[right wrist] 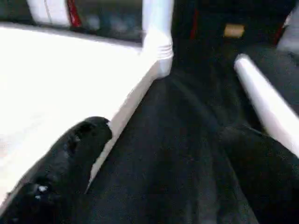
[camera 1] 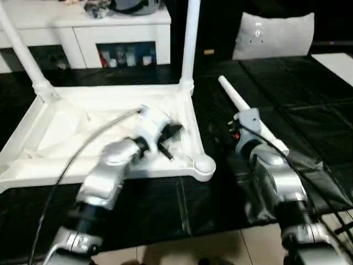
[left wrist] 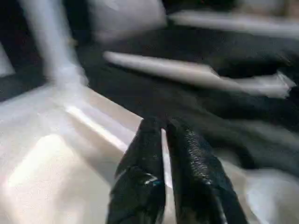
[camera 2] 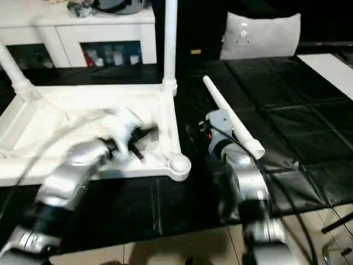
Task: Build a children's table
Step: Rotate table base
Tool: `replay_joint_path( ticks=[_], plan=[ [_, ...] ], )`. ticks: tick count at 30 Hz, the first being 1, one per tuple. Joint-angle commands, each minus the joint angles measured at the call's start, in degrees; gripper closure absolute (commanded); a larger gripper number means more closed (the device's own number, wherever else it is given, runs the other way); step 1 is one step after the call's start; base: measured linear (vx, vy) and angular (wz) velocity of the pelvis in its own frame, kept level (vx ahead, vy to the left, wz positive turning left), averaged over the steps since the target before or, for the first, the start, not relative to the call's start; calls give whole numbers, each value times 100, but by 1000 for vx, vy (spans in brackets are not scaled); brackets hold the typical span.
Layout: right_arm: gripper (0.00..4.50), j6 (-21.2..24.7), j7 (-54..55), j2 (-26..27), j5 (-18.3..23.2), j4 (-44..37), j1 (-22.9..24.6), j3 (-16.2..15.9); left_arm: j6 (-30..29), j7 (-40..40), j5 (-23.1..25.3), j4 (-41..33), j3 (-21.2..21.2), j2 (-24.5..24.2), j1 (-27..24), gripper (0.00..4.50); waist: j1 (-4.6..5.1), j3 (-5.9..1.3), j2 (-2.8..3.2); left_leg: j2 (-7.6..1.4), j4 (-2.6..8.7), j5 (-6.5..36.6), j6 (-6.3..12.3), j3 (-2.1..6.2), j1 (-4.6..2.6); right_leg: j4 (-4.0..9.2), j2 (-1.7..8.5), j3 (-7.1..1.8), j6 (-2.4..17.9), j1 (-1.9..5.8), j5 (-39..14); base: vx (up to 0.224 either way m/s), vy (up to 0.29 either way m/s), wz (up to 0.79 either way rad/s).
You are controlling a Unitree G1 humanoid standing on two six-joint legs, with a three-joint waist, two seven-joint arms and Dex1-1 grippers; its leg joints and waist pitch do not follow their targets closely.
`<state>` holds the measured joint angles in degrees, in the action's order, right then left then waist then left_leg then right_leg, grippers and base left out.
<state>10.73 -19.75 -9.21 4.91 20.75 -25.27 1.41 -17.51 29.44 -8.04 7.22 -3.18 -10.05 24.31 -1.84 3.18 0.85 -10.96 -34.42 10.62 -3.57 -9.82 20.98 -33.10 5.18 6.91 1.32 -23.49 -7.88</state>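
The white tabletop [camera 1: 110, 91] lies upside down on the black mat, ribbed underside up. One white leg [camera 1: 190, 38] stands upright in its far right socket, and another leg [camera 1: 22, 52] leans in the far left socket. The near right socket [camera 1: 204, 164] holds nothing. A loose leg [camera 1: 237, 102] lies on the mat to the right of the tabletop. My left gripper [camera 1: 170, 141] hovers over the underside near the right rim, its fingers [left wrist: 145, 149] almost together with nothing between them. My right gripper [camera 1: 220, 132] is open, low over the mat between the tabletop's rim and the loose leg.
A white cabinet [camera 1: 83, 27] with glass doors stands behind the tabletop. A grey cushion [camera 1: 273, 34] sits at the back right and a white board [camera 1: 339, 63] lies at the far right. The black mat [camera 1: 287, 83] ends at pale floor [camera 1: 209, 245] in front.
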Motion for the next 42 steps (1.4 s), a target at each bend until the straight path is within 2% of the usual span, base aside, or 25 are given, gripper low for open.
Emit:
replay_joint_path(
  ticks=[1,5,13,15,16,17,20,24,26,27,28,29,30,31,32,33,34,35,36,37,38,39,40,41,42],
  plan=[
    [0,51,112,45,93,-468,98,56,-106,-374,-35,-156,271,17,-65,377,-6,-381,36,-162,430,1826,174,67,-47,497,285,-242,595,294,-2595,0,0,0],
    [0,473,178,261,321,-1475,537,-70,-254,-847,1,-552,612,-6,-389,354,17,-357,33,-160,445,2030,140,92,-80,577,271,-216,273,241,-3071,0,0,0],
    [0,1265,310,448,605,-2498,1186,-101,-600,-1355,230,-1447,616,112,-1094,292,4,-337,33,-178,485,2112,97,106,-64,592,279,-247,197,219,-3009,0,0,0],
    [0,1135,190,264,409,-2624,1285,-251,-705,-1472,239,-1643,582,145,-1247,288,2,-330,7,-190,489,2146,73,106,-59,605,285,-251,121,226,-3050,0,0,0],
    [0,446,225,61,-102,-2482,1281,-421,-713,-1475,238,-1687,565,149,-1276,279,4,-332,1,-183,488,2117,70,109,-47,597,286,-249,106,234,-3044,0,0,0],
    [0,279,232,-2,-224,-2460,1294,-455,-721,-1482,239,-1711,553,146,-1289,255,5,-332,-5,-165,478,2079,59,95,-40,616,281,-244,50,229,-3092,0,0,0],
    [0,798,149,157,333,-2671,1393,-213,-760,-1528,262,-1794,536,147,-1325,245,27,-319,-9,-134,461,2159,143,106,-50,665,286,-217,-58,222,-3387,0,0,0],
    [0,984,197,55,322,-2820,1484,-225,-871,-1569,262,-1958,541,147,-1404,202,59,-326,27,-196,492,2209,40,155,-59,672,184,-169,-95,219,-3074,0,0,0],
    [0,1020,182,61,380,-2880,1508,-224,-911,-1579,264,-2013,536,143,-1436,184,106,-331,71,-296,549,2367,-40,225,-83,660,90,-115,-102,256,-2616,0,0,0],
    [0,949,169,111,436,-2896,1531,-222,-946,-1590,267,-2056,523,137,-1464,174,174,-325,160,-559,685,2620,33,374,-189,597,-6,-56,43,261,-2051,0,0,0],
    [0,924,177,155,471,-2891,1548,-211,-955,-1595,267,-2072,512,138,-1479,174,200,-321,200,-740,780,2674,93,463,-212,482,-18,-52,139,275,-1761,0,0,0],
    [0,909,226,215,508,-2890,1565,-172,-961,-1603,272,-2084,502,139,-1488,159,215,-309,244,-1050,934,2736,216,578,-236,109,22,-127,307,260,-1147,22,-71,5],
    [0,913,259,257,520,-2895,1576,-139,-968,-1614,272,-2093,494,137,-1493,150,243,-291,156,-1080,957,2702,425,550,-244,-28,94,-216,523,212,-927,22,-71,5],
    [0,907,315,307,534,-2900,1581,-92,-973,-1621,273,-2101,489,136,-1496,150,225,-259,126,-993,952,2816,464,482,-211,1,124,-247,619,226,-1081,27,-111,7],
    [0,906,347,288,460,-2923,1585,-110,-984,-1627,266,-2112,487,131,-1497,142,225,-241,58,-829,880,2960,465,372,-192,122,140,-279,712,215,-1382,26,-116,3],
    [0,1008,585,199,99,-2939,1591,-194,-993,-1640,264,-2127,487,125,-1500,133,176,-310,-172,279,-168,2156,456,-126,-155,731,209,-127,703,168,-3341,26,-116,3],
    [0,1008,585,199,99,-2939,1591,-194,-993,-1640,264,-2127,487,125,-1500,133,91,-345,-252,414,-355,1607,647,-119,13,789,282,-256,592,298,-3783,22,-122,-2],
    [0,1290,682,165,14,-2965,1589,-229,-1003,-1651,261,-2137,492,122,-1505,122,56,-374,-274,438,-448,1181,763,-80,98,807,334,-307,550,371,-3950,13,-123,1],
    [0,1474,638,131,49,-3021,1608,-259,-1008,-1660,267,-2147,496,117,-1515,107,7,-349,-200,389,-350,703,932,-36,178,826,272,-329,564,374,-3773,13,-123,1],
    [0,1404,574,105,61,-3066,1637,-288,-1013,-1661,268,-2158,499,111,-1525,101,51,-377,-11,161,-35,425,1009,118,189,776,142,-126,332,428,-3156,4,-97,-9],
    [0,1296,576,86,36,-3085,1654,-309,-1028,-1662,268,-2171,501,105,-1530,101,114,-371,50,-30,104,239,1072,304,243,688,-33,51,101,426,-2683,33,-108,-9],
    [0,1184,649,76,-46,-3073,1668,-317,-1037,-1666,272,-2183,501,101,-1537,96,240,-481,280,-1473,608,-40,1793,1107,-267,-423,34,-41,-14,63,-1676,33,-108,-9],
    [0,883,710,78,-155,-3007,1656,-328,-1049,-1674,273,-2188,496,90,-1538,96,280,-469,203,-1501,623,-223,2033,1144,-322,-707,123,-181,140,-79,-1520,33,-117,3],
    [0,754,743,64,-242,-2980,1643,-356,-1053,-1679,276,-2184,494,84,-1534,81,253,-417,151,-1278,543,-617,2453,998,-327,-796,197,-432,715,-239,-1122,6,-131,2],
    [0,593,792,13,-432,-2950,1616,-445,-1056,-1686,284,-2175,494,73,-1527,70,254,-412,89,-1074,431,-586,2563,878,-258,-683,216,-524,1034,-188,-875,6,-131,2]
  ],
)
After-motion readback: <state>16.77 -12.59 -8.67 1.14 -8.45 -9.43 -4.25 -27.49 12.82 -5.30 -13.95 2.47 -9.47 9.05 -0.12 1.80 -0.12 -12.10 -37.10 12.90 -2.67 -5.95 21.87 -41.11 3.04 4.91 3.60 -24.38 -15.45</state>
